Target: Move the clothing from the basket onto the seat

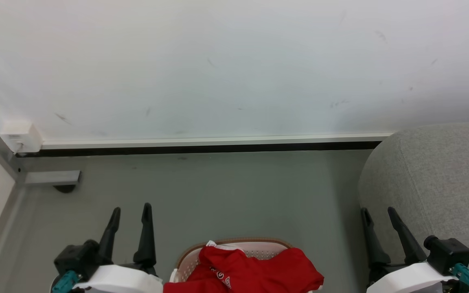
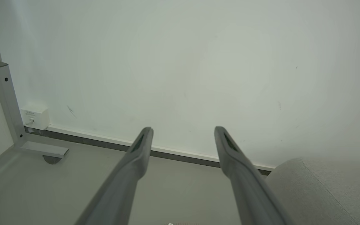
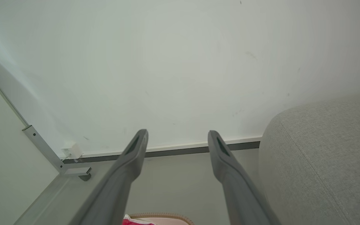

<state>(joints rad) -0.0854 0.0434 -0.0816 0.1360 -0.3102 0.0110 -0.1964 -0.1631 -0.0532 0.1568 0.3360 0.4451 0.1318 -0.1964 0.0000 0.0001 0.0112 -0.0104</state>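
head view: crumpled red clothing [image 1: 259, 272] fills the round perforated basket [image 1: 259, 249], seemingly plastic; left gripper [image 1: 132, 207], right gripper [image 1: 378, 209] spread.

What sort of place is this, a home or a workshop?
Likely an indoor test room staged like a living room, not a lived-in home: a grey sofa beside a bare, scuffed white wall, and a laundry basket of red clothing on a plain grey floor.

Red clothing [image 1: 259, 272] with white lettering and a white edge lies in the cream, perforated basket [image 1: 261, 251], whose rim is brown. Right of the basket, the sofa [image 1: 442, 179] is speckled grey. Behind the basket, a grey-green floor [image 1: 218, 195] meets a white wall [image 1: 218, 61].
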